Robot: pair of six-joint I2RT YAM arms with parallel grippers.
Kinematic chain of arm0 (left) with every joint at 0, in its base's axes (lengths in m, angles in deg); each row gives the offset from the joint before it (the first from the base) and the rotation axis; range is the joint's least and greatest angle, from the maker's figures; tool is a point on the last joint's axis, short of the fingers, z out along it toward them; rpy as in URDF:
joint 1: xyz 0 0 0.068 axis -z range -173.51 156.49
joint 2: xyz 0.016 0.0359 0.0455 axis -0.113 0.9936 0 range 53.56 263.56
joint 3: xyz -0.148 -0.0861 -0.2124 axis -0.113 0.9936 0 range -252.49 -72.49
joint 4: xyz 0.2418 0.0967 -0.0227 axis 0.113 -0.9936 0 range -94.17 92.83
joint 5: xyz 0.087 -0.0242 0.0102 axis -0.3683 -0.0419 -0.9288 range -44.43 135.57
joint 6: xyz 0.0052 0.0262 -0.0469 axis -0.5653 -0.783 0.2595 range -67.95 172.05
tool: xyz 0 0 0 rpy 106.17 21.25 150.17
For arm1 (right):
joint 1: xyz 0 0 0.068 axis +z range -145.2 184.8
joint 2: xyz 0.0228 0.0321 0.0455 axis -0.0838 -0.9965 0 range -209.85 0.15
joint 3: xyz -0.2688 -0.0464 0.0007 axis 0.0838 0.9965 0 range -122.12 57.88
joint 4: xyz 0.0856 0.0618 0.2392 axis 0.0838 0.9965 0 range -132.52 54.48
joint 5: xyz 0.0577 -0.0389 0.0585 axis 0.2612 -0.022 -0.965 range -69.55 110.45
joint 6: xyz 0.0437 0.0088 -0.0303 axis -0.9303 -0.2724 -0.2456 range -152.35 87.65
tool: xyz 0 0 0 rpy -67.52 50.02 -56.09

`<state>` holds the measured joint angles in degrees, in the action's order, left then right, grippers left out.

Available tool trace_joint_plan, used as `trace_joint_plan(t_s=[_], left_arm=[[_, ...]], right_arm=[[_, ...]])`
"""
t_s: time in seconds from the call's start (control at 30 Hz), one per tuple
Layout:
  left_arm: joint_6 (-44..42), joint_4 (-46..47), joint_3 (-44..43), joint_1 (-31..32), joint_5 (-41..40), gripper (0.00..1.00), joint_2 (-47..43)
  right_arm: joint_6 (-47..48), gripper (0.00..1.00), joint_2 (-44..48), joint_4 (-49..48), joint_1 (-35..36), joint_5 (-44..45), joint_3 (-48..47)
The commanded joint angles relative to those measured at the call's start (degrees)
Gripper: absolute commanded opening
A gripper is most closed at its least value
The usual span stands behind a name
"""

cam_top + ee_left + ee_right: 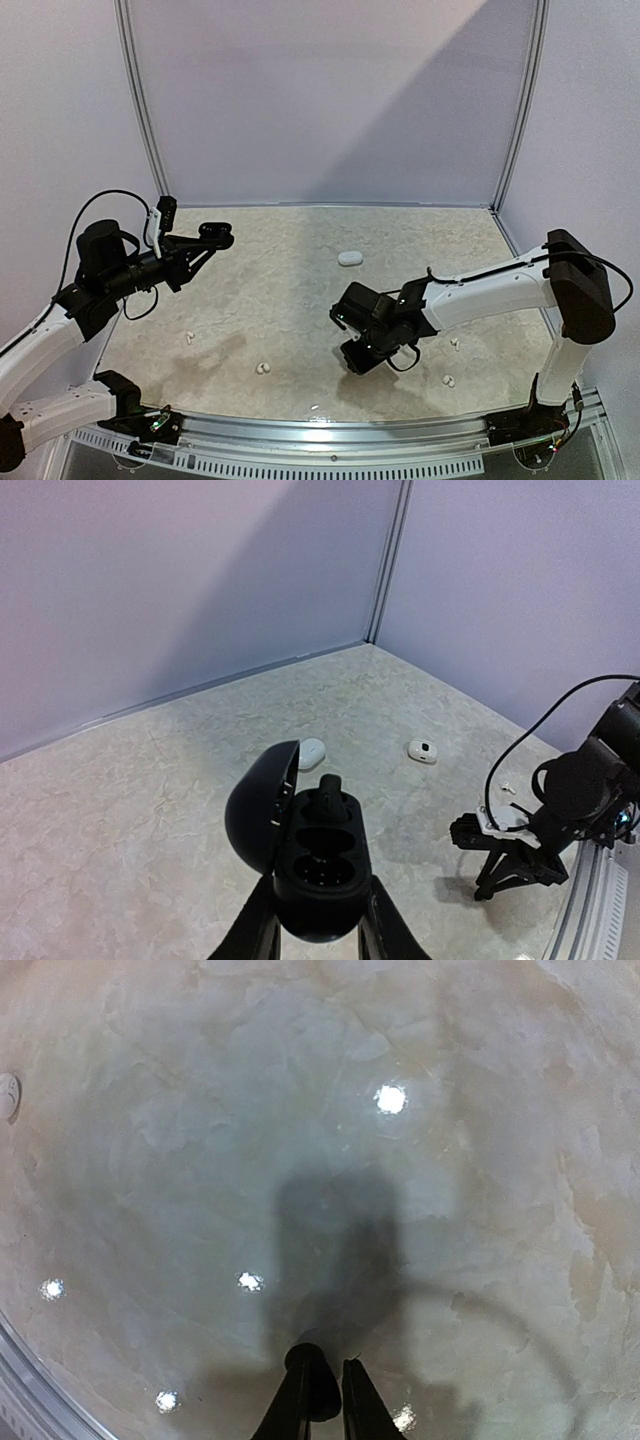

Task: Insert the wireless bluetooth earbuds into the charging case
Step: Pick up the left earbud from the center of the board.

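Seen from above, a pale marbled counter [300,240] sits inside lilac walls, with one robot arm at each side. The left hand [318,925], raised above the counter's left edge, is clamped on a black charging case [315,870]. Only the left wrist camera shows that the case's lid [260,805] is swung open to the left and that two round sockets face up, both seemingly vacant. A small black lump stands at the case's far end by the hinge; what it is cannot be told.

The right hand [325,1365] points down near the middle of the counter, hiding its fingers from the overhead camera. Its own wrist camera shows the fingers nearly pressed together, pinching what looks like a black earbud [318,1395] above their shadow.

The overhead view shows four white earbuds [263,368] lying loose along the near half of the counter, two on each side, and a white case [350,258] farther back.
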<state>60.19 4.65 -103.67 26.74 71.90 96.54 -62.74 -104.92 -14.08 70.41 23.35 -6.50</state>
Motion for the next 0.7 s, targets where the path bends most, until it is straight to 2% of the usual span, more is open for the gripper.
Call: trace_joint_plan(t_s=[0.0, 0.23, 0.33, 0.53, 0.67], left_arm=[[-0.7, 0.3, 0.6, 0.7, -0.3, 0.0, -0.7], [-0.9, 0.1, 0.7, 0.7, -0.2, 0.0, -0.8], [-1.6, 0.1, 0.8, 0.7, 1.6, 0.0, -0.8], [-7.1, 1.4, 1.6, 1.0, 14.2, 0.0, -0.7], [-11.7, 1.1, 1.2, 2.4, 23.5, 0.0, -0.8]], right_arm=[[-1.0, 0.09, -1.1, -0.2, 0.7, -2.1, 1.3], [-0.9, 0.0, -0.7, -0.4, 0.8, -4.4, 1.1], [-0.4, 0.0, 0.8, 0.1, 0.9, -4.2, 0.3], [4.4, 0.0, 8.3, 3.5, 1.4, 0.3, -5.7], [12.3, 0.0, 12.2, 7.4, 4.2, 4.4, -15.9]])
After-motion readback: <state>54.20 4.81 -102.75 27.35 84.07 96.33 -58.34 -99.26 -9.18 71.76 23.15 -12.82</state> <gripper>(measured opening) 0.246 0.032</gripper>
